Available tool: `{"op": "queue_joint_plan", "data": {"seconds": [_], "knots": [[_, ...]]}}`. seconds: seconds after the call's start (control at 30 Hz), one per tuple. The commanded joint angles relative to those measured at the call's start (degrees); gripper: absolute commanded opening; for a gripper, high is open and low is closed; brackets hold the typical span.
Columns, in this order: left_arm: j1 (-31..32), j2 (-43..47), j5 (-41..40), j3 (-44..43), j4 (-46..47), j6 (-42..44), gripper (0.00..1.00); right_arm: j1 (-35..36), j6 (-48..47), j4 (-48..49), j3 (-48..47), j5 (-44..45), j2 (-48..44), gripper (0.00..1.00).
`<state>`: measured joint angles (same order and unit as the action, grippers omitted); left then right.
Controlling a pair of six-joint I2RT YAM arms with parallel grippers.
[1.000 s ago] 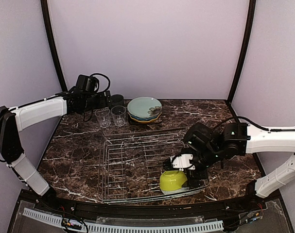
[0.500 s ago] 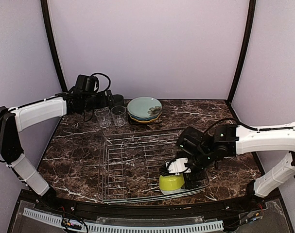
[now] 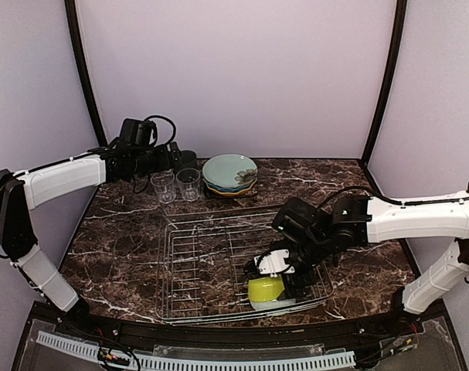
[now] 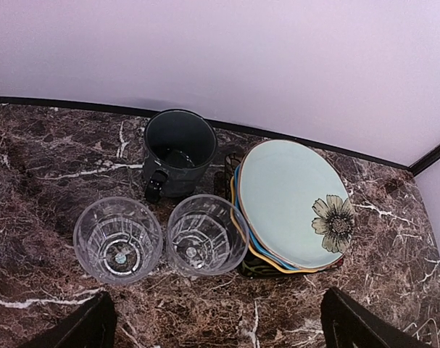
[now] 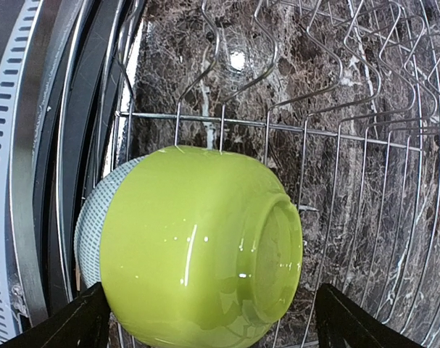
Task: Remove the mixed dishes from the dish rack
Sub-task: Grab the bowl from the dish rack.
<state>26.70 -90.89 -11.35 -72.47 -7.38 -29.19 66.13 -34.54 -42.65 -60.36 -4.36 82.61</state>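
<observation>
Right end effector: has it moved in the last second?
Yes. The right end effector shifted left along the near edge of the rack and now straddles the green bowl.

Bowl (image 3: 266, 291) in rack (image 3: 195, 255) near-right corner; glasses (image 3: 188, 184), mug (image 3: 186, 159), plates (image 3: 229, 172) behind rack.

**Three views set around the rack**

The top camera sits high behind the near edge of the tabletop (image 3: 358, 178), facing the back wall (image 3: 242, 77), with the whole rack (image 3: 211, 255) in mid-frame. The left wrist camera looks down from close by at the glasses (image 4: 118, 239), mug (image 4: 177, 152) and plates (image 4: 288, 199) beyond the rack's far edge. The right wrist camera looks steeply down, very near, at the bowl (image 5: 198, 246) in the rack's near right corner. The top view shows both spots.
</observation>
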Motion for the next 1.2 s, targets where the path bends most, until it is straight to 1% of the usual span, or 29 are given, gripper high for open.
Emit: {"op": "queue_joint_plan", "data": {"seconds": [0.0, 0.13, 0.4, 0.5, 0.57, 0.6, 0.73, 0.83, 0.97, 1.0, 1.17], "knots": [[0.20, 0.92, 0.26, 0.44, 0.28, -0.58, 0.99, 0.43, -0.37, 2.65, -1.24, -2.22, 0.91, 0.93], [0.19, 0.72, 0.45, 0.35, 0.39, -0.74, 0.99, 0.44, -0.35, 2.89, -1.39, -2.91, 1.57, 0.89], [0.11, 0.16, 0.97, 0.48, 0.29, -1.48, 0.99, 0.47, -0.09, 3.96, -3.14, -3.94, 4.03, 0.75], [0.03, 0.17, 0.99, 0.48, 0.23, -1.53, 0.99, 0.49, 0.15, 4.07, -3.39, -3.04, 4.80, 0.74], [-0.10, 0.25, 0.96, 0.48, 0.19, -1.49, 0.99, 0.42, 0.42, 3.97, -3.37, -3.18, 5.01, 0.79], [-0.17, 0.34, 1.02, 0.48, 0.17, -1.44, 0.99, 0.43, 0.44, 4.06, -3.28, -3.15, 5.08, 0.80], [-0.45, 0.45, 1.19, 0.51, 0.17, -1.48, 0.99, 0.44, 0.44, 4.16, -3.02, -2.07, 5.28, 0.78], [-0.57, 0.50, 1.33, 0.57, 0.09, -1.61, 0.99, 0.49, 0.57, 4.06, -3.18, -1.82, 5.52, 0.72], [-0.64, 0.58, 1.36, 0.86, 0.08, -1.79, 0.99, 0.48, 0.83, 3.76, -3.77, -1.45, 5.59, 0.58], [-0.67, 0.61, 1.34, 0.93, 0.04, -1.82, 0.99, 0.49, 0.88, 3.75, -3.84, -1.43, 5.55, 0.56], [-0.81, 0.79, 1.17, 1.47, 0.29, -1.90, 0.99, 0.49, 1.04, 4.50, -4.49, -1.08, 4.79, 0.53]]}}
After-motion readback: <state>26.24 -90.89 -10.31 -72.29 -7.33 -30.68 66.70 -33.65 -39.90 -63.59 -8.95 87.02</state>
